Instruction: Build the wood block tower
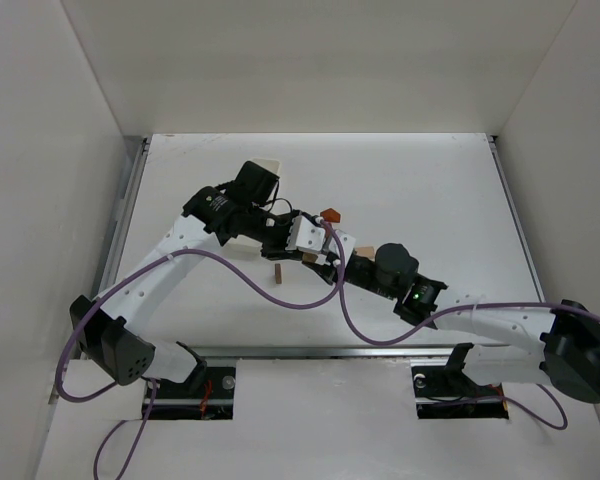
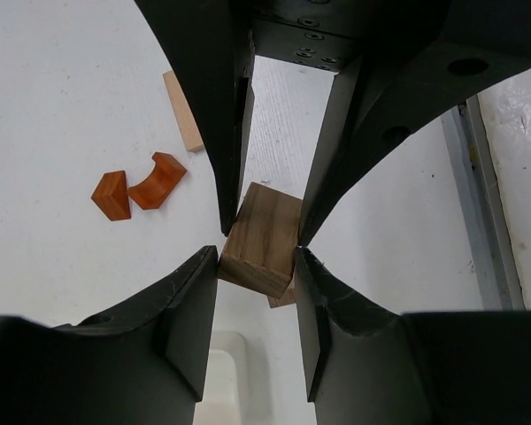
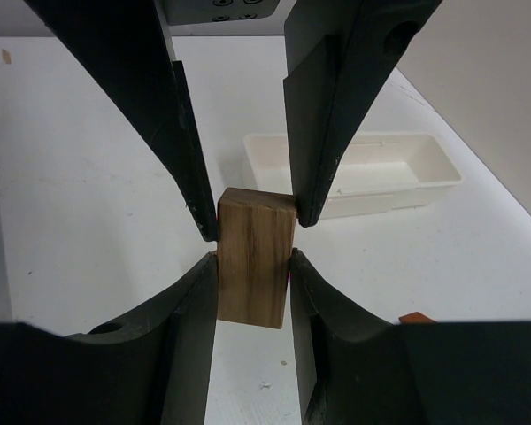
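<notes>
A dark-grained wood block (image 3: 255,266) hangs in the air between both grippers. My right gripper (image 3: 252,261) is shut on its lower part, with the block deep between the fingers. My left gripper (image 2: 258,255) faces it from the other side, and its fingertips (image 2: 214,266) pinch the block's (image 2: 261,239) end. In the top view the two grippers meet at mid-table (image 1: 318,250). No standing arch or tower shows. One small brown block (image 1: 278,272) lies flat and alone on the table. The same small block (image 2: 285,297) peeks out behind the held one.
Two orange-red pieces, a wedge (image 2: 112,195) and an arch-cut piece (image 2: 157,180), lie next to a light tan plank (image 2: 183,111). An orange piece (image 1: 330,214) shows beside the grippers. A long white tray (image 3: 354,173) lies beyond the block. White walls enclose the table.
</notes>
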Action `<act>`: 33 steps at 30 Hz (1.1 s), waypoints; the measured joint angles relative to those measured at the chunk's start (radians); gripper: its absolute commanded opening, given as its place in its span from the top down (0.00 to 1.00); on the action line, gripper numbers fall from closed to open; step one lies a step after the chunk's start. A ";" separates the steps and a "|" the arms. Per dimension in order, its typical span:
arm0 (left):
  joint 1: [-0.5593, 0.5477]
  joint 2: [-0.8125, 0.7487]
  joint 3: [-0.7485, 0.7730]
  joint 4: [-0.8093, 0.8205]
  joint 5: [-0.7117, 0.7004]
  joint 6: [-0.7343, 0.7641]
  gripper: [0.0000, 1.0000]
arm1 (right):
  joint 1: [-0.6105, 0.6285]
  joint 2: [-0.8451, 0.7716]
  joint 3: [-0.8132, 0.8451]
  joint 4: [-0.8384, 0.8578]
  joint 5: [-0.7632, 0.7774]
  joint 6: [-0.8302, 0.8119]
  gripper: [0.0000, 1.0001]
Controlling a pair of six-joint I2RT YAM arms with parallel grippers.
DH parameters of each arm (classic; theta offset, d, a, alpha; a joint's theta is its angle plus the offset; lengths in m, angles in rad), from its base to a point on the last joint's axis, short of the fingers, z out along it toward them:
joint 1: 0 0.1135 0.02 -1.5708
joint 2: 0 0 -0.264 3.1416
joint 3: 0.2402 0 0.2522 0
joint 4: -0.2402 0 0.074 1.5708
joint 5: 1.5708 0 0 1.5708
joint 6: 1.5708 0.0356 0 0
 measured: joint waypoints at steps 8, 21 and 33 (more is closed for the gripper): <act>0.000 0.000 -0.001 0.000 -0.003 -0.015 0.97 | 0.000 0.006 0.000 0.006 0.012 0.006 0.80; 0.000 0.003 0.010 -0.042 -0.026 -0.100 1.00 | 0.006 0.002 0.000 0.005 0.060 0.043 0.26; 0.000 0.003 0.009 0.008 -0.086 -0.306 1.00 | 0.006 -0.190 -0.091 -0.010 0.159 0.074 0.00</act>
